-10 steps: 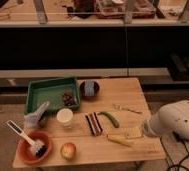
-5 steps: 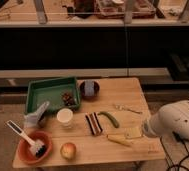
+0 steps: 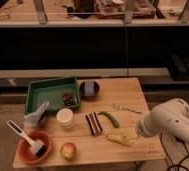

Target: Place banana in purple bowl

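**Banana (image 3: 119,140) on the front part of the table, just left of my gripper (image 3: 139,132)**

Largest is the wooden table (image 3: 133,92), which carries everything else. My white arm (image 3: 170,120) comes in over its right front corner. It ends in the gripper, over the boards near the front edge. The gripper is spread wide and has hold of nothing.

The green tray (image 3: 50,86) sits at the back left, with a small brown thing (image 3: 68,97) at its right end. A crumpled pale cloth (image 3: 35,117) lies against its front left corner. The orange bowl (image 3: 23,150) stands at the front left corner of the table, and a white brush (image 3: 25,137) leans in it.

The purple bowl (image 3: 83,92) is at the back, just right of the tray, with something pale bluish inside. It is well apart from my gripper, across the table to the back and left.

The white cup (image 3: 64,117) stands in front of the tray, and the apple (image 3: 68,150) lies near the front edge, right of the orange bowl. A dark striped piece (image 3: 93,123) and a green curved piece (image 3: 109,118) lie side by side in the middle. A thin metal utensil (image 3: 125,108) lies behind them, to the right.

The banana is one of the smaller of these. It lies flat on the boards with its right end at my gripper in the picture. I cannot tell whether the two touch.
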Available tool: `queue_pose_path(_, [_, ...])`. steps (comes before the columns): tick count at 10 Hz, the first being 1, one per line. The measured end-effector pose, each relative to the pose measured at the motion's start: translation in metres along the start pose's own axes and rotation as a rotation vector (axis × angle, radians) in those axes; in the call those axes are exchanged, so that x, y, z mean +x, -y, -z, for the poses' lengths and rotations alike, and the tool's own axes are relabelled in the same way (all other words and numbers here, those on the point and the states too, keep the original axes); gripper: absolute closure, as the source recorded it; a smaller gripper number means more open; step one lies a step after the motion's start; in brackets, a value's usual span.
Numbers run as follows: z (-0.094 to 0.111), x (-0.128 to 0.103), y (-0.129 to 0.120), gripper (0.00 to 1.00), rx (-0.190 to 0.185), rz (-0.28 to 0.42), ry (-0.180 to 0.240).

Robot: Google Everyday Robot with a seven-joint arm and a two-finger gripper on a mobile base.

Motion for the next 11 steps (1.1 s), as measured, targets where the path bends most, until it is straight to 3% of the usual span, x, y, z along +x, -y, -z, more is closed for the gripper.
queue_pose_path(2, [-0.001,0.002,0.002,0.2,0.01,0.008,-0.01])
queue_pose_path(4, [-0.01,0.007,0.008,0.2,0.066,0.057,-0.045])
queue_pose_path(7, [-0.049,0.027,0.056,0.2,0.138,0.247,-0.099])
queue_pose_path(11, [-0.052,0.028,0.06,0.2,0.141,0.266,-0.103])
